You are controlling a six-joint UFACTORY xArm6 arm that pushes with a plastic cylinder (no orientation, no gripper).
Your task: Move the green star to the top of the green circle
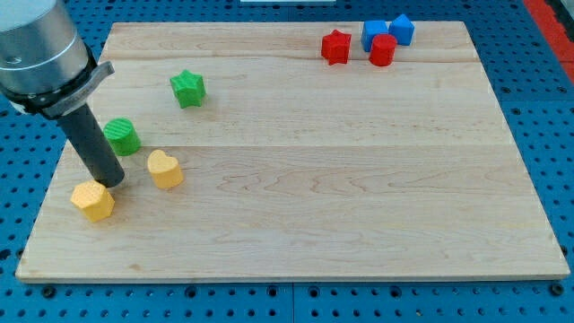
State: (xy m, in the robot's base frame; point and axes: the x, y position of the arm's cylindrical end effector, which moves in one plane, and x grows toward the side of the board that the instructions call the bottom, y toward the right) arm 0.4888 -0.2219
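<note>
The wooden board comes closest to the camera along its bottom edge, and it's easily the biggest thing here, sitting on a blue pegboard surface. Next in size is our arm's grey housing at the view's top left, with the dark rod slanting down from it. No jaws on this rig, so there's nothing to open, close or hold, just a rod for shoving things. My tip sits down near the board's left edge, right at the upper edge of the yellow hexagon block; we can't tell if they're actually touching. The yellow heart is just beside the tip on the view's right.

The green circle is partly tucked behind the rod, just above the tip. The green star is up and to the view's right of the circle, clearly apart from it and untouched by us. So we reckon the push hasn't started: the tip probably needs to swing round to the star's right side and nudge it left until it sits directly above the circle.

Way off at the view's top right, a red star, a red cylinder-ish block and two blue blocks huddle together, well out of our way.
</note>
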